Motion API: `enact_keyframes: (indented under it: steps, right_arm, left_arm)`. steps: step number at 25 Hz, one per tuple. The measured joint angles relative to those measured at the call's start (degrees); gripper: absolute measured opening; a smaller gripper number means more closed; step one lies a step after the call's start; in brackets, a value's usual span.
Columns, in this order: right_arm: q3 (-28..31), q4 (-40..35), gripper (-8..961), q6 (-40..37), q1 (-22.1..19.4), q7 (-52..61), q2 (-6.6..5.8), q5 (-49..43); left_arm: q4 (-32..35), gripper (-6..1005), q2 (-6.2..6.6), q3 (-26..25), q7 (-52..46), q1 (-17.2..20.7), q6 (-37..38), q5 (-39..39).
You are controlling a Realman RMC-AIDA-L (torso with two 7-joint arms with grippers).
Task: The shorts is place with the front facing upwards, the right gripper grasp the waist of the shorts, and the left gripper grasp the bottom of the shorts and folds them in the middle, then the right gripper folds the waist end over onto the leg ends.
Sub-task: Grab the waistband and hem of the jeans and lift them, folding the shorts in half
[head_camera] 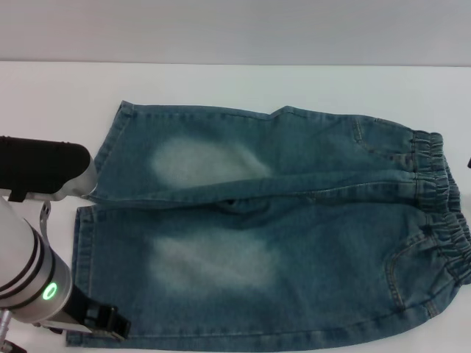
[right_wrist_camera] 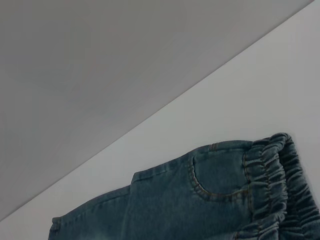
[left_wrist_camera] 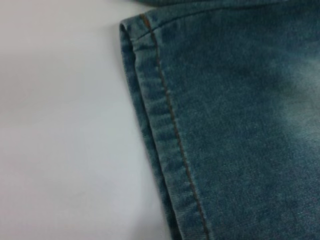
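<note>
The shorts lie flat and front up on the white table, with pale patches on both thighs. The ruffled waist is at the right and the bottom of the shorts, the leg ends, is at the left. My left gripper hangs low over the near leg's front corner. Its wrist view shows that stitched hem close up, with no fingers visible. Of my right gripper only a dark sliver shows at the right edge, beside the waist. Its wrist view shows the waistband and a pocket.
My left arm, with its green ring, covers the table's near left corner. Bare white table lies behind the shorts and to the left of the hems. A grey wall rises beyond the table's far edge.
</note>
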Motion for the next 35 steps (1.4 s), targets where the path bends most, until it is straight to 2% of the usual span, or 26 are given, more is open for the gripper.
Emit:
enact_keyframes:
  steps: [22,28,35]
  right_arm:
    - [0.57,-0.08,745,0.14,0.72,0.03,-0.25,-0.31]
    - [1.21,0.1,743,0.55,0.71,-0.2,-0.27,-0.41]
    - [1.49,0.1,742,0.68,0.61,-0.32,-0.27,-0.45]
  left_arm:
    - [-2.46,819,-0.18,-0.04,-0.28,-1.23,0.44,-1.73]
    - [-2.95,587,0.0,-0.33,0.45,-2.12,-0.06,-2.39]
    - [-2.47,457,0.02,-0.25,-0.22,-3.36,-0.86,-1.91]
